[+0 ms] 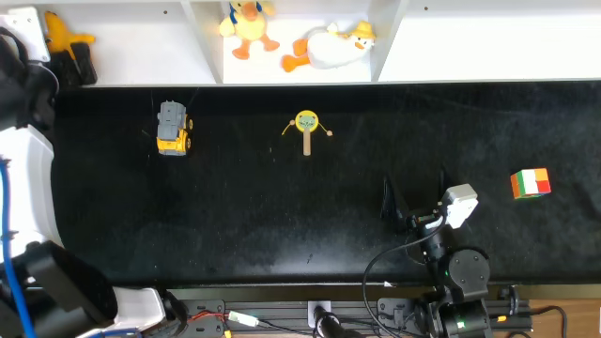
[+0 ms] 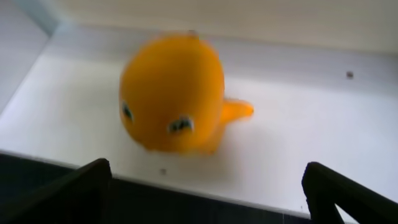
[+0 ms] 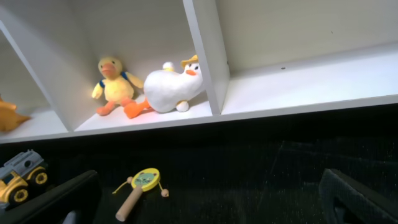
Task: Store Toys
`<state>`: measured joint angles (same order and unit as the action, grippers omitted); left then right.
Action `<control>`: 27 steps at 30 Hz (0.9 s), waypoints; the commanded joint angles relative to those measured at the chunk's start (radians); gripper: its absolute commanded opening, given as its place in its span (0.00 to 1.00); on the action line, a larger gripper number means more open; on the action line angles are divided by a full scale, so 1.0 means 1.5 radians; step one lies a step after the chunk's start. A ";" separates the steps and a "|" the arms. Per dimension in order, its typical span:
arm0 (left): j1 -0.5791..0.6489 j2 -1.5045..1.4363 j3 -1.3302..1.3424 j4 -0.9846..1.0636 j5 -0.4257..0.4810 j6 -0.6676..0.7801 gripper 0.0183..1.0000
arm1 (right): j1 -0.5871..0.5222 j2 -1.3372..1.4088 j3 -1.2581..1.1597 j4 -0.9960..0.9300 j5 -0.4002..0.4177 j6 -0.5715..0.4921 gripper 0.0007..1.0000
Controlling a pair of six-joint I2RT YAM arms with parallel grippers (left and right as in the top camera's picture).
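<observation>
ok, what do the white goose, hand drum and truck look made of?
White goose: plush fabric, matte and fuzzy-looking, soft slumped body.
Hand drum: handle looks like bare pale wood; head unclear.
Truck: likely hard plastic, smooth yellow and grey moulded parts.

Six toys in all: one orange plush (image 1: 66, 39), one yellow duck plush (image 1: 249, 23), one white goose plush (image 1: 333, 45), one yellow-and-grey toy truck (image 1: 173, 129), one small rattle drum (image 1: 307, 127), one multicoloured cube (image 1: 531, 183). The shelf (image 1: 470, 47) shows three compartments.

Orange plush (image 2: 174, 93) with dark eye marks, perhaps; yellow duck (image 3: 111, 84); white goose (image 3: 168, 87).
</observation>
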<state>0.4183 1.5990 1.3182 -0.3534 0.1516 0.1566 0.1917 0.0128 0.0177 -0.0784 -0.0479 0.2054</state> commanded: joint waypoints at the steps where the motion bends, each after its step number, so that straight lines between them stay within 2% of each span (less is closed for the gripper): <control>1: 0.002 -0.067 0.013 -0.063 -0.035 -0.001 1.00 | 0.004 -0.006 -0.009 0.003 -0.002 0.001 1.00; 6: 0.002 -0.147 0.011 -0.170 -0.019 0.000 1.00 | 0.004 -0.006 -0.009 0.003 -0.002 0.001 0.99; 10: 0.000 -0.188 0.011 -0.246 0.064 0.020 1.00 | 0.004 -0.006 -0.009 0.003 -0.002 0.001 0.99; 11: -0.004 -0.192 0.011 -0.264 0.069 0.021 1.00 | 0.004 -0.006 -0.009 0.003 -0.002 0.001 1.00; 17: -0.080 -0.188 -0.025 -0.322 0.050 0.040 1.00 | 0.004 -0.006 -0.009 0.003 -0.002 0.001 1.00; 23: -0.161 -0.179 -0.090 -0.308 -0.061 -0.003 1.00 | 0.004 -0.006 -0.009 0.004 -0.002 0.001 1.00; 27: -0.167 -0.168 -0.144 -0.272 -0.050 -0.006 1.00 | 0.004 -0.006 -0.009 0.003 -0.002 0.001 1.00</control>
<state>0.1711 1.3319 1.1511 -0.7841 0.1143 0.1764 0.1917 0.0128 0.0177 -0.0788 -0.0479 0.2054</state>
